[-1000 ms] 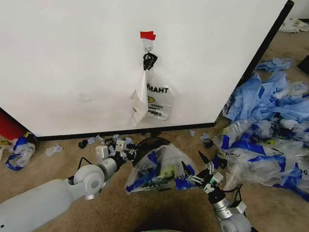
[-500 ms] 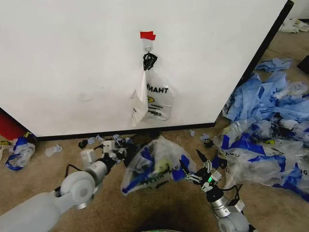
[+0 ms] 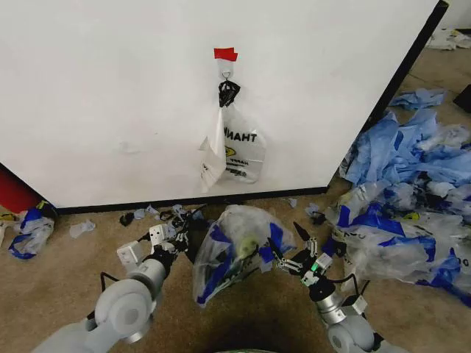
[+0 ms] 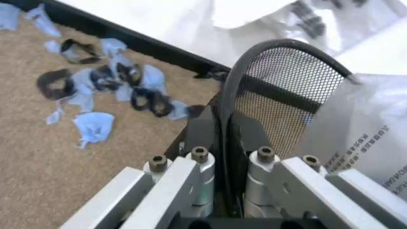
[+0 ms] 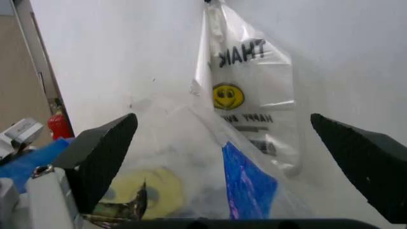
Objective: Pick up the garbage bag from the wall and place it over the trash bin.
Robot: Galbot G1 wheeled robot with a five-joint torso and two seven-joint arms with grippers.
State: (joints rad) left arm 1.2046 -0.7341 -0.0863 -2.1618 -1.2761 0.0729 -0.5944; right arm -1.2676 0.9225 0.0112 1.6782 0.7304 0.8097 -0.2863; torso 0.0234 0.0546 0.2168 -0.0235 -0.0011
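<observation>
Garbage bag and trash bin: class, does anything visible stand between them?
Nothing visible does. The garbage bag is already draped against the trash bin, whose rim the left gripper clamps. The right gripper, fingers open, is at the bag's other side.

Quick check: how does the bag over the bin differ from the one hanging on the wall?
The garbage bag carries bright blue patches; the lettered bag is clear with black print and a yellow smiley. The garbage bag is puffed up over the trash bin on the floor; the lettered bag hangs flat from the hook. Both are thin see-through plastic.
</observation>
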